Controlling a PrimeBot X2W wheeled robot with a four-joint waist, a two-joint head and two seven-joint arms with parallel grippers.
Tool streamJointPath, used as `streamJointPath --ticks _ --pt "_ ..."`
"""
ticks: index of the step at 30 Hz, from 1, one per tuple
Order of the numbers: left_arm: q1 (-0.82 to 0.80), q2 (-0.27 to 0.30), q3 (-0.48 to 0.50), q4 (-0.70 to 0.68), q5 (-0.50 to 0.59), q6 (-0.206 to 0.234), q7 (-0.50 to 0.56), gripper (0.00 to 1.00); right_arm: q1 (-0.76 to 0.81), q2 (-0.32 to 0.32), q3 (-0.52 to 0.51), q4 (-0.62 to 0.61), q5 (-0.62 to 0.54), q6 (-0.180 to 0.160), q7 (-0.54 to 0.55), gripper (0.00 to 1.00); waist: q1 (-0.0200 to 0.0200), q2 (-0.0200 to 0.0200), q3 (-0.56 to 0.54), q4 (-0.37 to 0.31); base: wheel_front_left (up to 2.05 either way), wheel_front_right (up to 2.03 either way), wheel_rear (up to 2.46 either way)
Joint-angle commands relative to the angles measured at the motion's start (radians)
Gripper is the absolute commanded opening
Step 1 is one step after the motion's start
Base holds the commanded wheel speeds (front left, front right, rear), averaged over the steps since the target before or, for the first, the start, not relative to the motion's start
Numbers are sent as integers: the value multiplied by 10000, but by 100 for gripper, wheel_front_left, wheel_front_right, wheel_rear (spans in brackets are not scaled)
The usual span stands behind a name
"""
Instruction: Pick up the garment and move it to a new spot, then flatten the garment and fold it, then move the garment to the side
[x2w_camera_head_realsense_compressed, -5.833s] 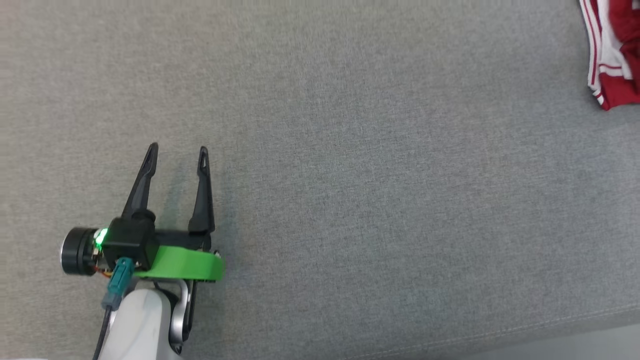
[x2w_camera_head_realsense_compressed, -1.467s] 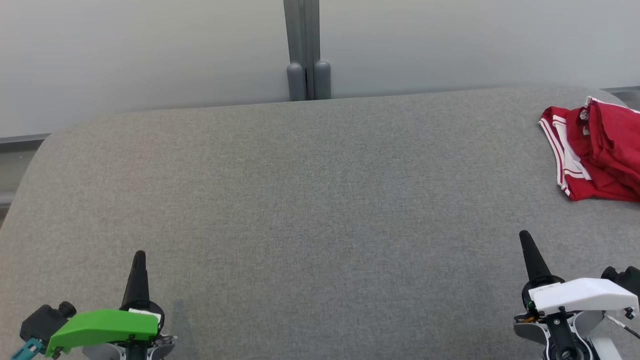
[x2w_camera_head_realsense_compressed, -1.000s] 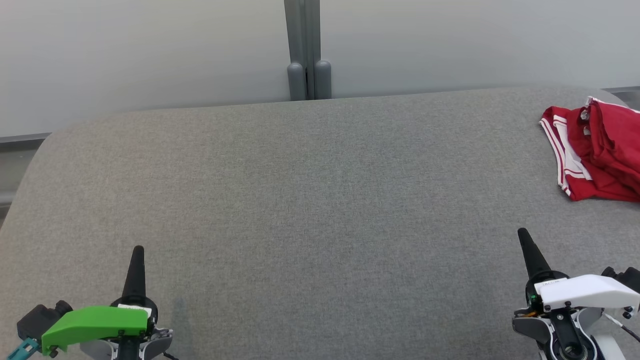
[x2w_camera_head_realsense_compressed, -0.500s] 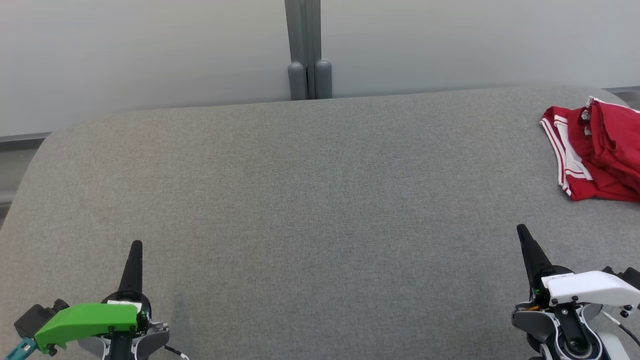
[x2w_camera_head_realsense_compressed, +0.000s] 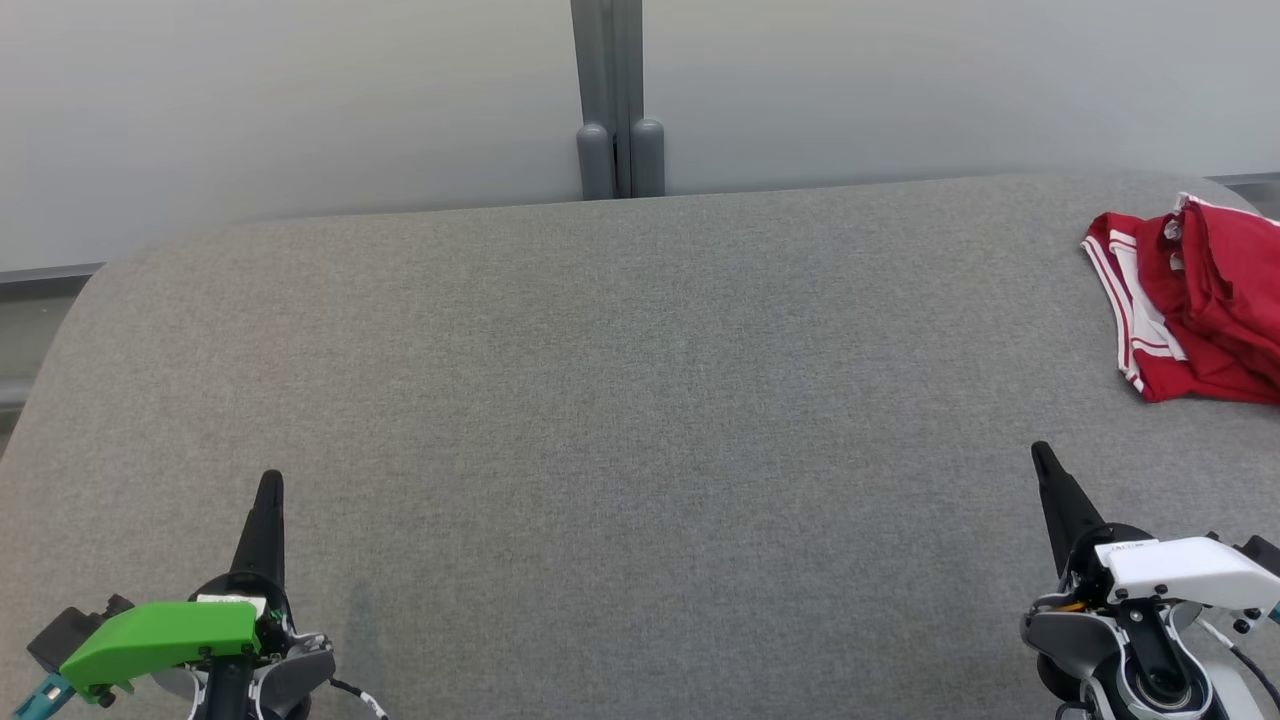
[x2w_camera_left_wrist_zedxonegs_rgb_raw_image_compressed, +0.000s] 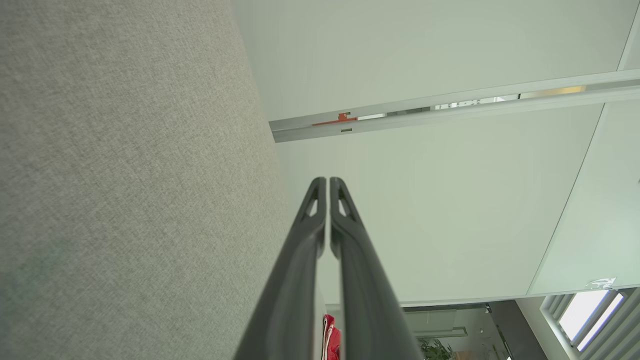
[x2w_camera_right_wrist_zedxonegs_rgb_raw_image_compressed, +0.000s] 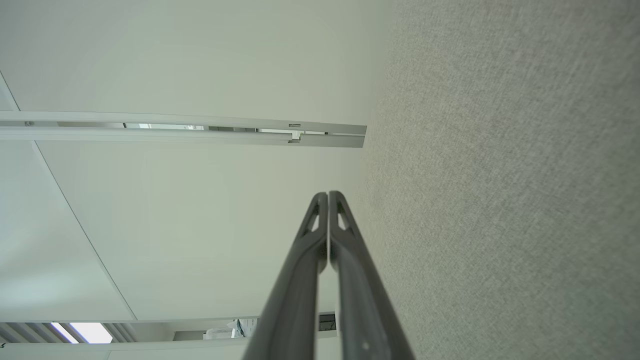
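**Head view.** We list one table, topped in grey woven cloth, with its far corners rounded. Behind it stands a pale wall of frosted panels, split by a grey post with two rounded caps at its foot.
- Garment: red with white stripes, bunched in a heap at the table's far right and cut by the picture's edge.
- Left gripper: lower left, under a green cover. Its fingers are pressed together to one point and it holds nothing. It is well apart from the garment.
- Right gripper: lower right, under a white cover. Its fingers are likewise together and it is empty. It is nearer the garment but apart from it.
- Label: on the white cover; we cannot read its writing.

**Left wrist view.** The left gripper has both fingers meeting along their length, with nothing between them. We see the table's grey cloth to one side and the wall to the other. A metal rail crosses the wall and carries a small orange-red fitting. A sliver of the red garment shows between the finger bases. We also note a bright window and a plant at the bottom edge.

**Right wrist view.** The right gripper has its fingers closed tip to tip and is empty. The table lies on one side and the wall with a rail on the other. A window shows low in the corner.
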Motion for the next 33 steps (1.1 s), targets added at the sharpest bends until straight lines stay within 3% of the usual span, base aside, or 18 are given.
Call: streamJointPath --ticks 1,16,33 --pt "-158 68 63 -47 -220 -62 58 0 -156 27 -47 16 190 4 62 0 0 -1 0 2 0 0 0" --pt "-222 72 141 -64 -1219 -98 327 0 -255 88 -165 100 1120 4 341 0 0 -1 9 16 0 0 0" --pt "-222 73 135 -61 -1170 -90 326 0 -237 106 -187 100 1057 4 361 0 0 -1 9 16 0 0 0"
